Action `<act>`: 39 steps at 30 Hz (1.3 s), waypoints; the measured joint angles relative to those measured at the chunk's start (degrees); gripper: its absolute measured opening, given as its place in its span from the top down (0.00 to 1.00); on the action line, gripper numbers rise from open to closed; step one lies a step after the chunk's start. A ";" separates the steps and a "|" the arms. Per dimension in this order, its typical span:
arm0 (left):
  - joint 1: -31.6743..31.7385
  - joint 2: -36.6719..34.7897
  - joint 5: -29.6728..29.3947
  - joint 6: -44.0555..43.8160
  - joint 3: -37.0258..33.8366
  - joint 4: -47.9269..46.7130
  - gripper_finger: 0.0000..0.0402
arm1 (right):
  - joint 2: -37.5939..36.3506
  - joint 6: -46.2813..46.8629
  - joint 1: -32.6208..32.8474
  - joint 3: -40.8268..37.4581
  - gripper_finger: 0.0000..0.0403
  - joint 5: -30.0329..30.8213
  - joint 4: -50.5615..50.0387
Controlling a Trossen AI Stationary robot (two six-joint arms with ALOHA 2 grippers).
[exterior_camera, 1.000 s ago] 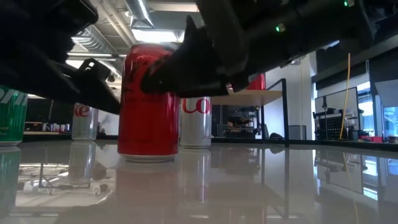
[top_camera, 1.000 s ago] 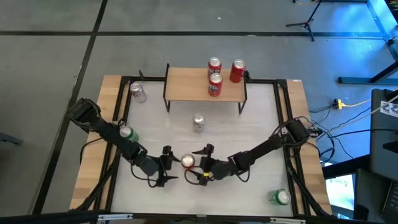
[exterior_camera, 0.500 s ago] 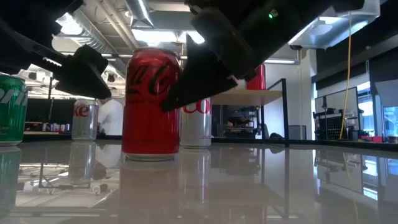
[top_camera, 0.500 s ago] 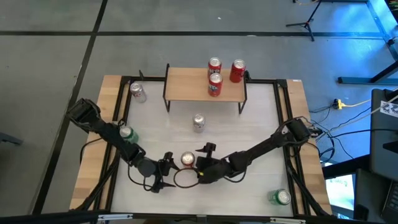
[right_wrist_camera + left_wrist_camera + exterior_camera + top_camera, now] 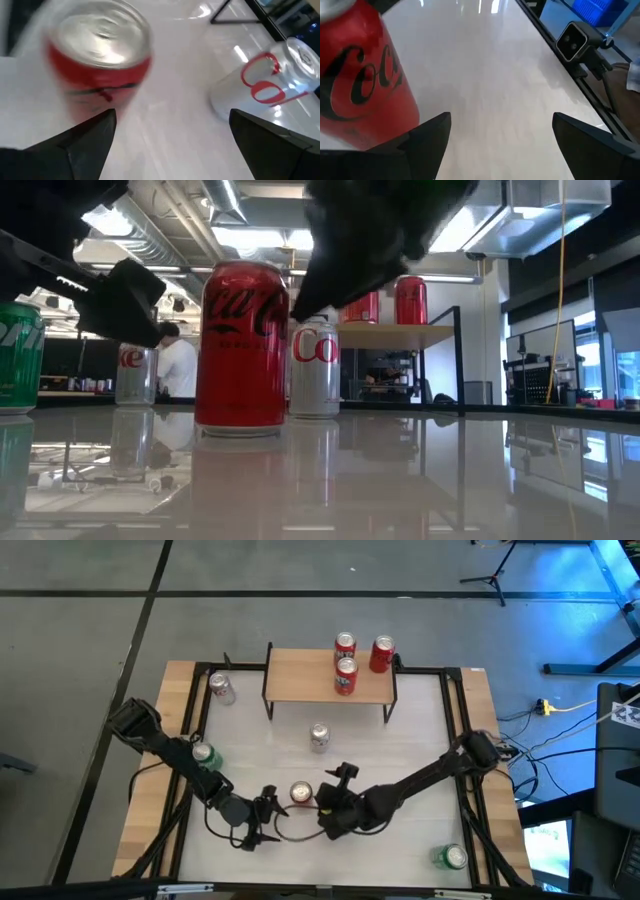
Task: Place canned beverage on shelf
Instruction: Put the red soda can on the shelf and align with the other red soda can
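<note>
A red can (image 5: 300,793) stands upright on its base on the white tabletop, also in the low view (image 5: 243,345). My left gripper (image 5: 268,815) is open just to its left; in its wrist view (image 5: 500,145) the can (image 5: 360,95) stands outside the fingers. My right gripper (image 5: 325,795) is open just to the can's right and raised above it (image 5: 175,145), looking down on the can's top (image 5: 100,65). The shelf (image 5: 300,680) stands at the far middle with red cans (image 5: 345,675) on it.
A silver can (image 5: 319,737) stands between the red can and the shelf. Another silver can (image 5: 222,688) is at the far left. Green cans stand at the left (image 5: 203,753) and the near right (image 5: 452,857). A black frame (image 5: 455,740) rims the table.
My right gripper has risen from beside the red can and tipped its fingers downward, staying open. My left gripper has swung a little away from the can toward the table's near edge. The can stays upright on the table.
</note>
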 joint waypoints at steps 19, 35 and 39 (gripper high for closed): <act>-0.90 -6.29 -0.42 -6.75 0.00 -11.80 0.16 | 0.58 -9.32 -4.38 10.15 0.05 -13.05 6.21; -1.05 -6.29 -0.90 -6.74 0.07 -12.67 0.16 | 5.17 -9.19 -6.93 9.98 0.05 -20.54 8.28; -1.05 -6.29 -0.93 -6.72 0.07 -12.65 0.16 | 6.51 -9.17 -6.90 9.98 0.05 -20.43 8.27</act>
